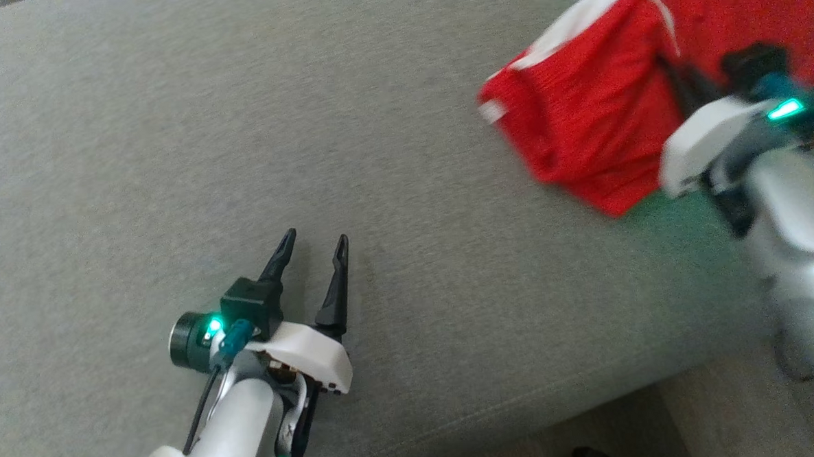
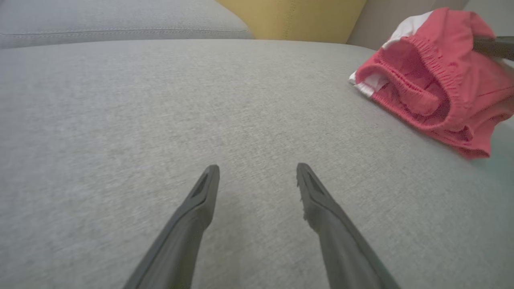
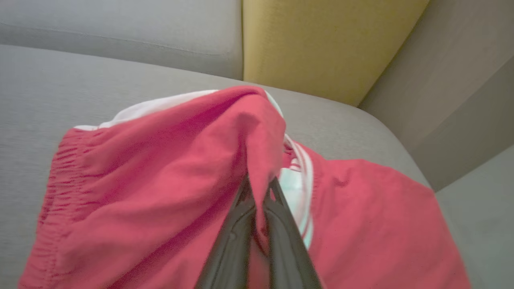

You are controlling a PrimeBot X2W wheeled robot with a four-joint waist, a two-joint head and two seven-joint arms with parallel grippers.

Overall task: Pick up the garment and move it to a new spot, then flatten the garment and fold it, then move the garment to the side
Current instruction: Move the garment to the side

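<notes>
"Head view first — where is the garment?"

"On the grey seat, at the end nearest the yellow cushion. It's bunched, not spread out. Red shorts with white trim, by the look of them."

"And the right gripper?"

"Pinched tight on a fold near the middle of the cloth. The fabric rises to a peak at the fingertips, while its edges rest on the seat."

"The left gripper?"

"Jaws wide apart with nothing between them, low over bare seat and well away from the yellow cushion. From there the garment lies ahead and to the right (the elastic waistband opening faces back toward the left gripper)."

"Long axis?"

"Hard to call while it's crumpled — roughly along the seat, running toward the yellow cushion, I'd judge. The right arm is plainly the nearer one, so carrying the garment away from the cushion onto open seat looks like its job."
</notes>
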